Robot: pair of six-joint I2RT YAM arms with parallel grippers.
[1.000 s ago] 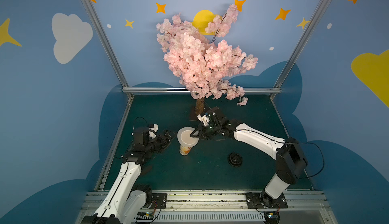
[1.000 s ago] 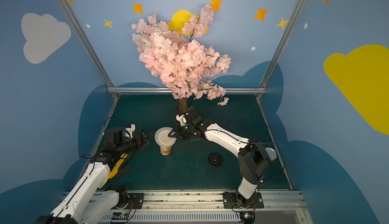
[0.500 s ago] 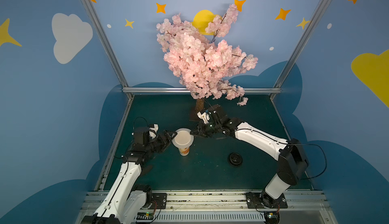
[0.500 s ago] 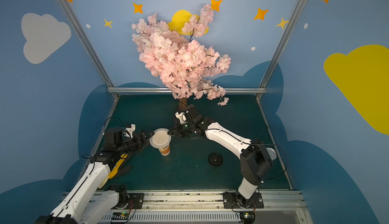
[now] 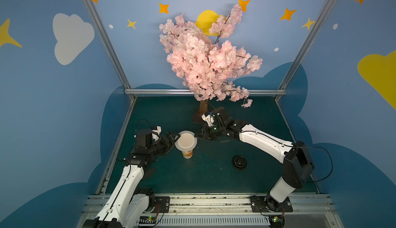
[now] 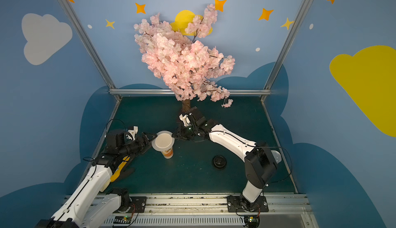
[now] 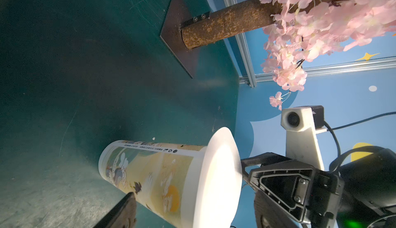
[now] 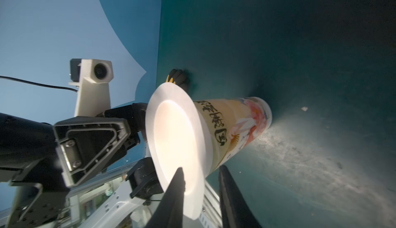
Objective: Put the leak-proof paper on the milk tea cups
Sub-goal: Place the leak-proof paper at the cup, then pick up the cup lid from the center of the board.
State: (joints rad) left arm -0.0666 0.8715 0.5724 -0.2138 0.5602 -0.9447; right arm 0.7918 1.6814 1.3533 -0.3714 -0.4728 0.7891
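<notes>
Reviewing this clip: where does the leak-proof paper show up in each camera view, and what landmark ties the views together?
Top view: leak-proof paper just below centre, capping the milk tea cup.
Top view: below and left of centre, on the cup.
Left wrist: seen nearly edge-on over the cup's mouth.
Right wrist: its flat face showing, over the mouth.
Shared landmark: the cup's orange print.

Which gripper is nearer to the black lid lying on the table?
Right. The right gripper is at the rim of the paper disc, on the side of the paper cup that faces the black lid; the left gripper is at the opposite rim, beyond the cup.
</notes>
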